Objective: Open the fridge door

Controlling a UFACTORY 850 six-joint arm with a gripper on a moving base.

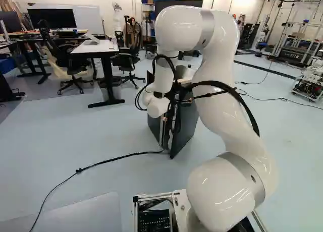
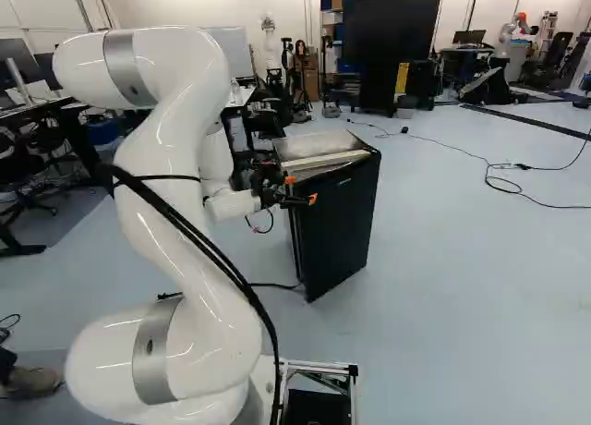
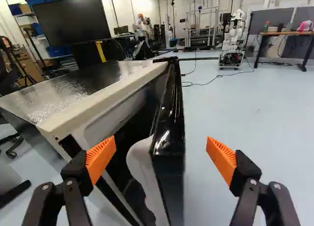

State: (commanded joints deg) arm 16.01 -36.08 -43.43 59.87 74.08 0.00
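Note:
In the right base view, my gripper [image 2: 301,189] is at the near upper edge of the small fridge's black door [image 2: 340,231]. The fridge [image 2: 312,146] has a silvery top with a cream front strip. From the wrist view, the gripper [image 3: 161,146] stands open, fingers wide apart around the free edge of the glossy black door [image 3: 169,137]. One orange pad [image 3: 101,157] is at the dark gap between door and cabinet [image 3: 78,100]; the other [image 3: 221,159] is outside the door, clearly apart from it. The door stands ajar, its pale inner lining showing.
A black cable [image 1: 108,161] runs over the floor to the fridge's foot. Behind the fridge are a white-topped desk [image 1: 96,46], office chairs [image 1: 128,55] and a large dark screen [image 2: 392,23]. Another robot [image 3: 234,37] stands far off beyond the door.

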